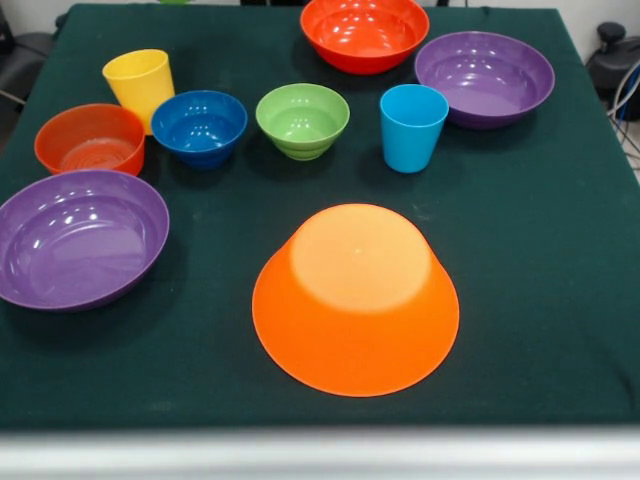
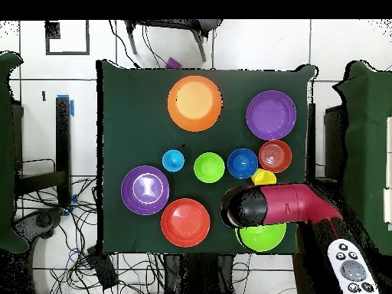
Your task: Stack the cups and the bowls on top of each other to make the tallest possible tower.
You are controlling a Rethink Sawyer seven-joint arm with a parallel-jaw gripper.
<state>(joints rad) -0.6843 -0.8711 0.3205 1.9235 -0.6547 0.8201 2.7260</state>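
Starting from nothing stacked: upturned orange bowl (image 1: 355, 298) alone near the counter's (image 1: 540, 300) front edge in the front view, flat base up, ready as foundation; all other pieces apart from it, upright and unnested. Choosing a wide piece first seems wise, likely the large green bowl already under the arm; saving the blue cup (image 1: 412, 125) and yellow cup (image 1: 140, 86) for the top. Gripping by a rim, lifting clear of neighbours, centring over the orange base before release; off-centre placement probably tips later layers. Arm (image 2: 279, 205) seen overhead above the robot-side edge, partly covering a green bowl (image 2: 262, 236); jaws hidden beneath it, so cannot tell whether apart or together.
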